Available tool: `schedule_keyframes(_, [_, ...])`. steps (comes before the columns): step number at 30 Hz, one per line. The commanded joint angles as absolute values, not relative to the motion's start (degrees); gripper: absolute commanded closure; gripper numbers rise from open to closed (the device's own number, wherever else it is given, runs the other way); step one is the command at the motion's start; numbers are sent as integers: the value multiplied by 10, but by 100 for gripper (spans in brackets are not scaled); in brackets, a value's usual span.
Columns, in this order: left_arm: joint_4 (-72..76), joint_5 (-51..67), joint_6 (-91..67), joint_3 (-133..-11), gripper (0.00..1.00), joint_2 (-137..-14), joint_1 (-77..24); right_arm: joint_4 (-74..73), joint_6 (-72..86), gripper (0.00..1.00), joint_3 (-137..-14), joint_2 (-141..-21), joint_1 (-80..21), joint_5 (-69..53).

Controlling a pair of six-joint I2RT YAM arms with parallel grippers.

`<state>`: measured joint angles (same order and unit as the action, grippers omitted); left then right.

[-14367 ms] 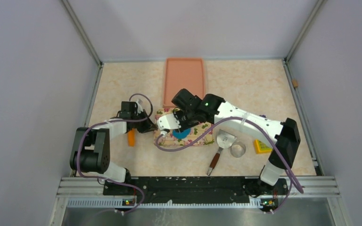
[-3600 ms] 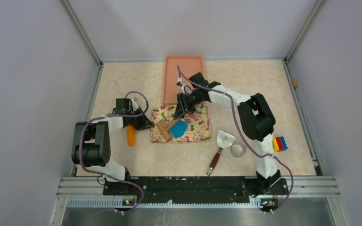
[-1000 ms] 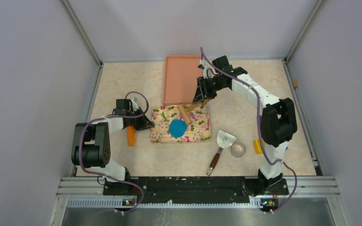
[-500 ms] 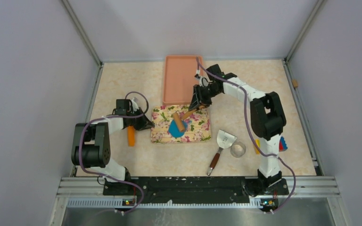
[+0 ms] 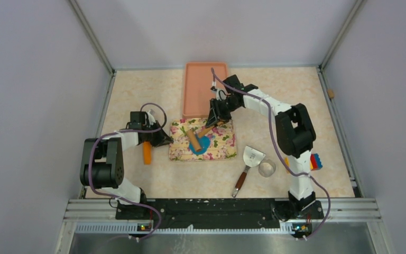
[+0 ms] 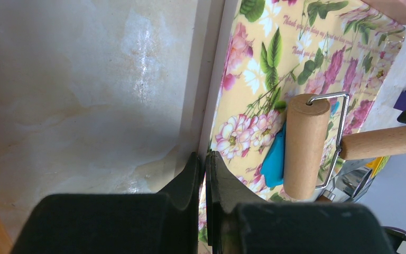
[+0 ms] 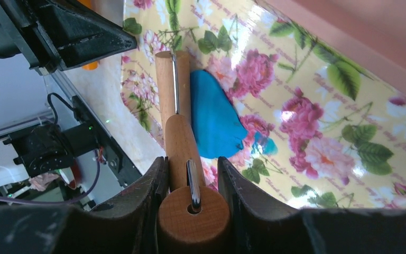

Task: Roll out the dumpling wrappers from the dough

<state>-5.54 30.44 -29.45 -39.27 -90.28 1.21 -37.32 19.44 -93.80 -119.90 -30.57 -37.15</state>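
A: Item one, dough?

B: Dough (image 5: pixel 202 144): one flat blue piece, lying on the mat (image 5: pixel 223 146) near its middle. It sits at 6 o'clock from the tray (image 5: pixel 206 90). Part of it is under the roller (image 5: pixel 193 139).

A: Axis and heading?

B: From the top camera its long axis runs roughly 11 to 5 o'clock, about in line with the roller's barrel. In the right wrist view the dough (image 7: pixel 214 121) narrows at the end farther from the jaws and is broad and ragged at the near end.

A: Item two, right gripper?

B: Right gripper (image 5: pixel 215 117): jaws clamped on the roller's wooden handle, one finger on each side. The dough lies at 7 o'clock from it, apart from the fingers, and only the barrel touches it.

A: Item three, left gripper?

B: Left gripper (image 5: pixel 164 138): jaws pressed nearly together, pinching the mat's left edge (image 6: pixel 219 106). The dough is at 3 o'clock from it, well apart, with the barrel on the dough's near side.

A: Sundries?

B: A scraper (image 5: pixel 249 157), a ring cutter (image 5: pixel 267 168) and a toy brick (image 5: pixel 314 161) lie on the table at 4 o'clock from the mat. An orange piece (image 5: pixel 147 153) lies just beside the left gripper.
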Motion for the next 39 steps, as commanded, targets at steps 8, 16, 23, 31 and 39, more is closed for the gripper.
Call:
schedule_keyframes(8, [-46, 288, -305, -404, 100, -898, 21, -429, 119, 100, -947, -1285, -384, -165])
schedule_keyframes(16, [-42, 288, -307, -407, 100, -900, 21, -398, 100, 100, -1004, -1260, -395, -318])
schedule_keyframes(23, [-40, 292, -309, -410, 100, -903, 21, -398, 58, 100, -1047, -1167, -379, -418])
schedule_keyframes(31, [-36, 291, -310, -406, 100, -904, 21, -391, 82, 100, -933, -1121, -333, -418])
schedule_keyframes(39, [-36, 287, -308, -402, 100, -895, 20, -407, 61, 100, -938, -1184, -309, -317])
